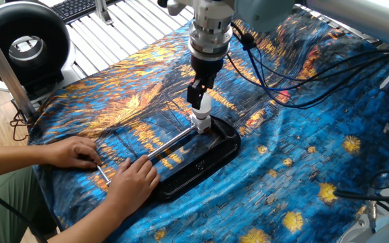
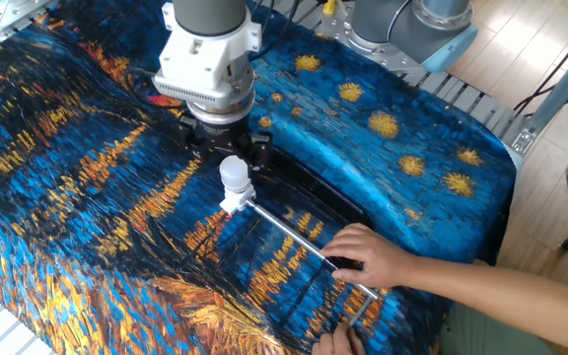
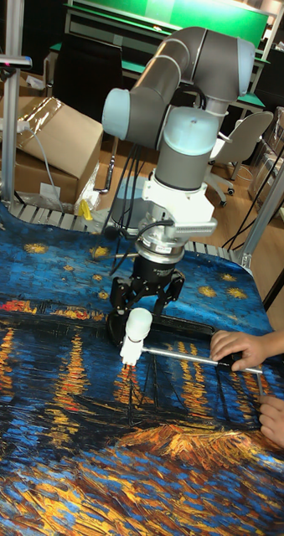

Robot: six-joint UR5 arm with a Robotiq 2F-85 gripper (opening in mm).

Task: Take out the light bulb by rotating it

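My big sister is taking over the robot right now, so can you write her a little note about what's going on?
Gripper: jaws spread open behind the top of the light bulb; a grip is not visible.
The light bulb stands upright, seated in the small white socket at the end of a metal rod, by the edge of a black tray.
A person's hands hold the rod's other end down on the blue cloth.
Done: gripper lined up at the bulb.
Left: close on it, rotate it out, lift it away.

no text, label or number can be read in any view. the cloth (image 1: 302, 155) bears only a painted pattern.
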